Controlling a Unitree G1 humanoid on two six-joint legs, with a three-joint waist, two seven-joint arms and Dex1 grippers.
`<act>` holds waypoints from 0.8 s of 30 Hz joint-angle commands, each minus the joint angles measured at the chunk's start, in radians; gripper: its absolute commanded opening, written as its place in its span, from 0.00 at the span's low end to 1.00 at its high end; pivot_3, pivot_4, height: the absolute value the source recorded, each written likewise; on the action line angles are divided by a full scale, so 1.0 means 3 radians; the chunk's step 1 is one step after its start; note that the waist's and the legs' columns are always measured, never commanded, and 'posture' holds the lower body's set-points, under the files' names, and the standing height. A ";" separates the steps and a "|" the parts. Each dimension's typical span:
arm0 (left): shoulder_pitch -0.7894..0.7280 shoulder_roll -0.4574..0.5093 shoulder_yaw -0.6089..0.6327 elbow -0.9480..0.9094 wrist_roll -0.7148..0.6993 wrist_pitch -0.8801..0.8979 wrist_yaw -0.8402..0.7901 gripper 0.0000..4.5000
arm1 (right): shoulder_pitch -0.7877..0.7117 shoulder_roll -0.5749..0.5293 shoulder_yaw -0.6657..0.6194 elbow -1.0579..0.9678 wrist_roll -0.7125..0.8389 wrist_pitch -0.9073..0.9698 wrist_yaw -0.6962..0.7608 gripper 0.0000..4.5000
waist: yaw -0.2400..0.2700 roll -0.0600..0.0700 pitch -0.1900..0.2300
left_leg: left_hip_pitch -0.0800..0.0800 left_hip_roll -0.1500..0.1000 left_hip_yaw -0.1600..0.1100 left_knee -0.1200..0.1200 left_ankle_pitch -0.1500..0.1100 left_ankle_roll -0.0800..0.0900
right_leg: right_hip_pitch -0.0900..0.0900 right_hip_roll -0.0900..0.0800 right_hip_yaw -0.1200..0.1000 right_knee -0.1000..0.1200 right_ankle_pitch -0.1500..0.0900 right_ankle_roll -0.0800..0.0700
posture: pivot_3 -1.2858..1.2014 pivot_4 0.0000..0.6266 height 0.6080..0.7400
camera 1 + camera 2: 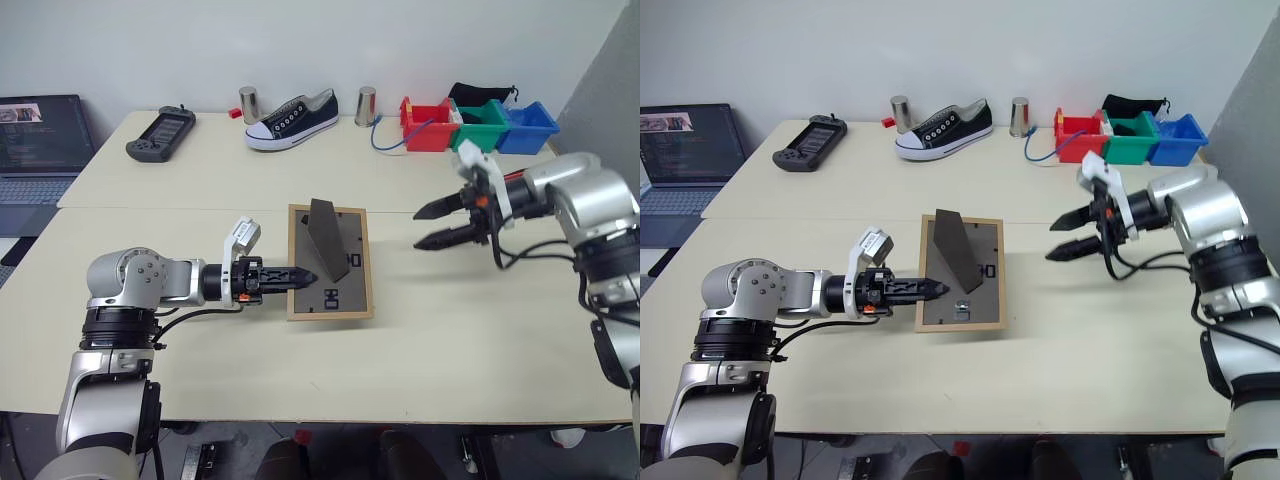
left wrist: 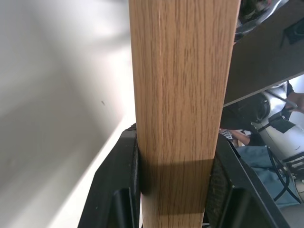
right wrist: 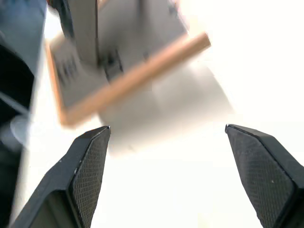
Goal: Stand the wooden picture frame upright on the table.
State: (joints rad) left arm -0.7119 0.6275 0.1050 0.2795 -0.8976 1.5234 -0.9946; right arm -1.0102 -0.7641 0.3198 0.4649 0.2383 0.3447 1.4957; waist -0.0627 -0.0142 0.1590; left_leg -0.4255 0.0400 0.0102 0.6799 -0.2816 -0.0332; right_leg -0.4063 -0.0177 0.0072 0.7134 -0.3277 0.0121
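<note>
Left hand (image 1: 290, 277) clamped wooden picture frame (image 1: 330, 262) by left rail, back up above bench (image 1: 480, 330); right hand (image 1: 440, 222) gaped nearby. We judged frame light, stiff; rails safest hold.

The wooden picture frame (image 1: 331, 262) is held picture-side down above the table (image 1: 450, 330), its dark grey-brown back up and its fold-out stand (image 1: 325, 238) raised. Its near left edge sits clamped between the left gripper (image 1: 297, 278) fingers. It is well apart from the wide-spread right gripper (image 1: 432, 226).
</note>
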 commanded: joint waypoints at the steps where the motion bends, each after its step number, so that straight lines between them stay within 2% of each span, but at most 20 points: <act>1: -0.0029 0.0019 0.0113 -0.0111 -0.0121 0.0039 -0.0052 0.29 | 0.0403 -0.0021 -0.0306 0.0042 -0.0217 -0.1985 -0.0077 0.91 | 0.0010 0.0000 0.0001 | 0.0000 0.0000 0.0001 0.0000 0.0000 0.0000 | 0.0000 0.0000 0.0000 0.0000 0.0000 0.0000 | 0.52 0.24 1.00; 3: -0.0037 0.0004 0.0121 -0.0105 -0.0127 0.0055 -0.0037 0.29 | 0.0629 0.0072 -0.0447 0.0197 -0.0351 -0.2795 -0.0443 0.91 | 0.0015 -0.0001 0.0001 | 0.0000 0.0000 0.0003 0.0001 0.0000 0.0000 | 0.0000 0.0000 0.0002 0.0000 0.0000 0.0000 | 0.52 0.24 1.00; 6: -0.0036 -0.0010 0.0126 -0.0118 -0.0138 0.0089 -0.0028 0.29 | 0.0890 0.0250 -0.0691 0.0458 -0.0536 -0.4413 -0.0955 0.91 | 0.0015 -0.0001 0.0001 | 0.0000 0.0002 0.0003 0.0002 0.0000 0.0000 | 0.0002 0.0000 0.0001 0.0000 0.0000 0.0000 | 0.52 0.24 1.00; 10: -0.0127 -0.0093 0.0241 0.0029 -0.0150 0.0189 0.0043 0.29 | 0.0879 0.0329 -0.0785 0.0894 -0.0670 -0.5887 -0.1264 0.91 | 0.0005 0.0000 0.0001 | 0.0001 0.0003 0.0006 0.0003 0.0000 0.0000 | 0.0002 0.0001 0.0003 0.0001 0.0000 0.0000 | 0.52 0.24 1.00; 12: -0.0210 -0.0157 0.0333 0.0134 -0.0179 0.0266 0.0095 0.29 | 0.0792 0.0405 -0.0852 0.1142 -0.0805 -0.6386 -0.1434 0.91 | 0.0009 0.0000 0.0001 | 0.0002 0.0003 0.0004 0.0006 0.0000 -0.0001 | 0.0003 0.0001 0.0001 -0.0001 0.0000 0.0000 | 0.52 0.24 1.00; 16: -0.0258 -0.0212 0.0357 0.0273 -0.0350 0.0303 0.0235 0.29 | 0.0657 0.0639 -0.1184 0.1310 -0.1320 -0.6531 -0.1833 0.91 | 0.0009 0.0000 0.0001 | 0.0007 0.0004 0.0004 0.0007 0.0001 -0.0001 | 0.0006 0.0001 0.0001 -0.0002 0.0000 0.0000 | 0.52 0.24 1.00; 24: -0.0259 -0.0223 0.0369 0.0521 -0.1071 0.0303 0.0736 0.29 | 0.0629 0.0762 -0.1148 0.1169 -0.2484 -0.6531 -0.2921 0.91 | 0.0006 0.0000 0.0001 | 0.0013 0.0005 0.0006 0.0006 0.0001 -0.0002 | 0.0006 0.0001 0.0004 0.0005 0.0000 0.0000 | 0.52 0.24 1.00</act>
State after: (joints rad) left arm -0.7725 0.5600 0.1863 0.4397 -1.1370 1.6098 -0.8026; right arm -0.7990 -0.5346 -0.0212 0.8569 -0.4397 -1.6051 0.7200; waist -0.0608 -0.0142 0.1593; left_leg -0.4215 0.0415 0.0121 0.6817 -0.2812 -0.0339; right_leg -0.4044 -0.0174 0.0085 0.7148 -0.3277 0.0121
